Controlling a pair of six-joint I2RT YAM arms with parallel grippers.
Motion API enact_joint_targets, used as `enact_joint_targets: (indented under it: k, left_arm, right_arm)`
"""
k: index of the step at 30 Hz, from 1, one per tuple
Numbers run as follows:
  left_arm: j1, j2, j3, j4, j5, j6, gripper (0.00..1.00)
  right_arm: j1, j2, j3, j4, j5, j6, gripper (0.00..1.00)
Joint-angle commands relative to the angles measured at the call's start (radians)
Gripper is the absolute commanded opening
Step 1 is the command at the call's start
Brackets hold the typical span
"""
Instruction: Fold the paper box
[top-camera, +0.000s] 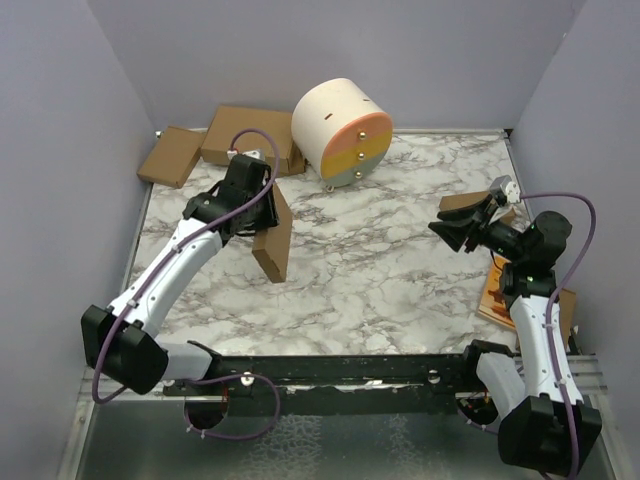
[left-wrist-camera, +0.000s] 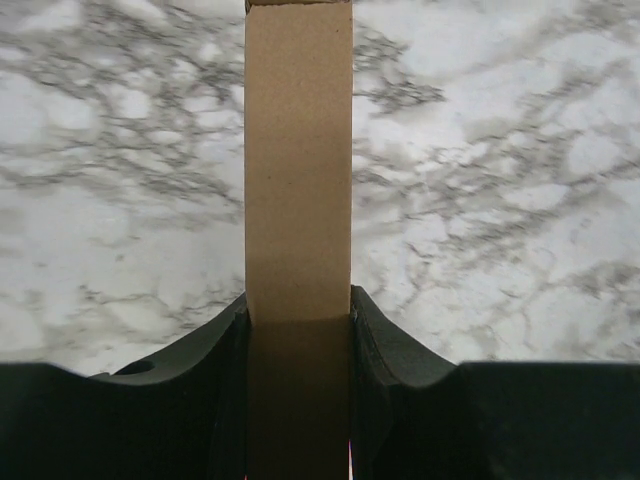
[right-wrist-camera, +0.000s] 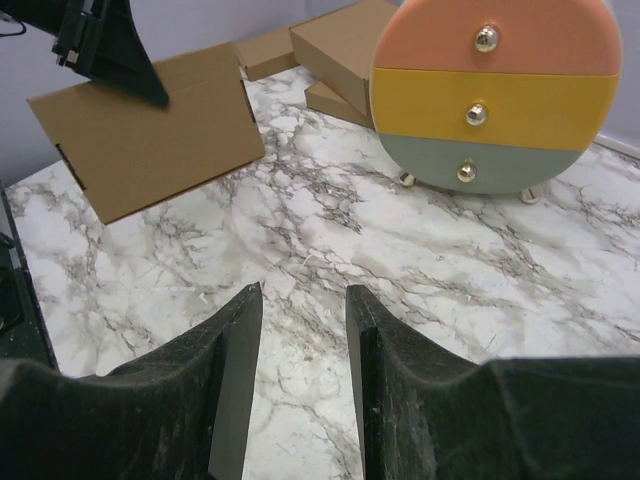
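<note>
Left of centre, paper box (top-camera: 275, 245) upright

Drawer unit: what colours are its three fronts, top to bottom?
The drawer unit: salmon, yellow, grey-green; right wrist view.

The table (top-camera: 400, 270) is white marble veined with grey. At 12 o'clock a round drawer unit (top-camera: 343, 130) stands on small feet. Stacked brown cartons (top-camera: 228, 120) lie at 11 o'clock, with another carton (top-camera: 170, 155) just beside them at 10. A flat orange item (top-camera: 492, 300) lies at the 4 o'clock edge.
</note>
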Motion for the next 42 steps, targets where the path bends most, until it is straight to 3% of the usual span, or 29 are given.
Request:
enact_joint_targets:
  k: [1,6,10,15,20,24,28,30,32,37,40,42]
  left_arm:
    - [-0.081,0.090,0.141,-0.287,-0.352,0.051,0.00]
    - [-0.218,0.283,0.241,-0.387,-0.549,0.045,0.00]
    - [-0.235,0.439,0.276,-0.352,-0.593,0.077,0.01]
    - [-0.261,0.601,0.371,-0.326,-0.622,0.110,0.11]
    - [-0.332,0.696,0.452,-0.307,-0.625,0.112,0.42]
    - [-0.369,0.716,0.442,-0.258,-0.510,0.115,0.54]
    - [-0.402,0.675,0.458,-0.212,-0.417,0.132,0.61]
    - [-0.409,0.626,0.468,-0.181,-0.371,0.145,0.74]
    - [-0.413,0.566,0.466,-0.140,-0.326,0.150,0.79]
    - [-0.391,0.314,0.286,0.064,-0.178,0.152,0.95]
    - [-0.237,0.120,0.029,0.247,-0.025,0.106,0.93]
    - [-0.073,-0.006,-0.171,0.375,0.113,0.045,0.83]
  right_arm:
    - [-0.007,-0.014,0.011,0.072,-0.019,0.035,0.40]
    - [-0.008,-0.024,0.023,0.068,0.011,0.033,0.40]
    - [-0.010,-0.033,0.027,0.047,0.032,0.011,0.40]
    - [-0.022,-0.035,0.025,0.038,0.040,0.000,0.40]
    - [-0.027,-0.029,0.022,0.039,0.039,0.000,0.40]
    - [-0.030,-0.022,0.021,0.040,0.038,-0.001,0.40]
    - [-0.031,-0.022,0.022,0.039,0.033,-0.003,0.40]
    - [-0.032,-0.024,0.021,0.038,0.029,-0.006,0.40]
    - [-0.036,-0.025,0.019,0.038,0.020,-0.008,0.40]
    - [-0.039,-0.019,0.010,0.043,-0.019,-0.012,0.40]
    - [-0.039,-0.010,0.003,0.050,-0.063,-0.014,0.41]
    - [-0.038,-0.009,-0.002,0.055,-0.094,-0.023,0.41]
